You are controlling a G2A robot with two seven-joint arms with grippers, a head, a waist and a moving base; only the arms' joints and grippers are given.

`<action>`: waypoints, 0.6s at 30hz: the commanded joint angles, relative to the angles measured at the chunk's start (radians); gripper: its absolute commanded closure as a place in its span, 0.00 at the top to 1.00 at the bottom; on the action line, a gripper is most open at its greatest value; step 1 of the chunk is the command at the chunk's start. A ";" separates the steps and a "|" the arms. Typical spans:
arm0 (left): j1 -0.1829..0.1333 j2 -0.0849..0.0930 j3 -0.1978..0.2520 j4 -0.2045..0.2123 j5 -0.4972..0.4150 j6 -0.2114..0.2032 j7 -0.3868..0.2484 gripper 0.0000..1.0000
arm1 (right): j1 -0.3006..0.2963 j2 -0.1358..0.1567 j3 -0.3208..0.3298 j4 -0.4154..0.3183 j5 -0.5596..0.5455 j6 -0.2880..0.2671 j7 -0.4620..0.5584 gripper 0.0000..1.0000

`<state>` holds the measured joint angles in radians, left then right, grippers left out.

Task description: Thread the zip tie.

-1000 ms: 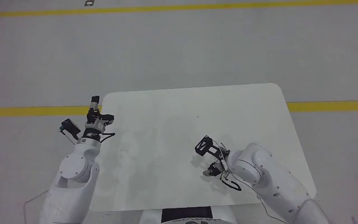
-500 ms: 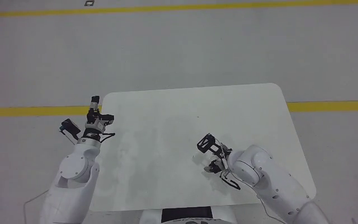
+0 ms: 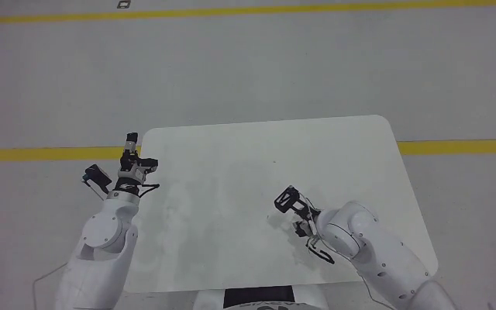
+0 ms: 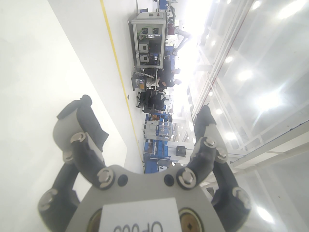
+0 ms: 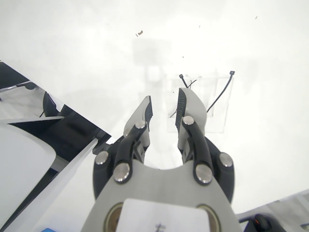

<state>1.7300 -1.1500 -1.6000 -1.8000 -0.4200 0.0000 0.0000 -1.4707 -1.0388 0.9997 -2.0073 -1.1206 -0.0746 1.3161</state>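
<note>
Two black zip ties lie in a shallow clear tray point(image 5: 221, 127) on the white table point(image 3: 310, 155). One zip tie point(image 5: 222, 92) runs slantwise across the tray. The other zip tie point(image 5: 182, 79) is partly hidden behind one of my right fingers. My right gripper point(image 5: 164, 95) hangs open just beside the tray with nothing between its fingers; from above, the right gripper point(image 3: 287, 215) is over the table's front right part. My left gripper point(image 3: 141, 152) is open and empty at the table's left edge, and in its own view the left gripper point(image 4: 144, 107) points out toward the room.
A few tiny dark specks point(image 5: 139, 33) dot the tabletop beyond the tray. The table's front edge point(image 5: 79, 156) is close to my right gripper. A yellow floor line point(image 3: 46, 153) runs past the table on both sides.
My right gripper has shifted slightly to the right over the table and turned a little. The left arm has stayed still.
</note>
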 commanded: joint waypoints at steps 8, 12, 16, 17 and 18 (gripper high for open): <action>0.000 0.000 0.000 0.000 0.000 0.000 0.000 1.00 | 0.014 -0.006 -0.019 0.026 -0.025 0.028 0.010 0.20; 0.000 0.000 0.000 0.000 0.000 0.000 0.000 1.00 | 0.022 -0.009 -0.021 0.042 -0.024 0.041 0.008 0.22; 0.000 0.000 0.000 0.000 0.000 0.000 0.000 1.00 | 0.028 -0.011 -0.022 0.058 -0.021 0.052 0.000 0.24; 0.000 0.000 0.000 0.000 0.000 0.000 0.000 1.00 | 0.030 -0.012 -0.022 0.061 -0.020 0.053 -0.002 0.24; 0.000 0.000 0.000 0.000 0.000 0.000 0.000 1.00 | 0.031 -0.013 -0.022 0.065 -0.020 0.054 -0.002 0.24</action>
<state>1.7300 -1.1500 -1.6000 -1.8000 -0.4200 0.0000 0.0000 -1.4409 -1.0509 0.9777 -1.9454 -1.1407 -0.0212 1.3144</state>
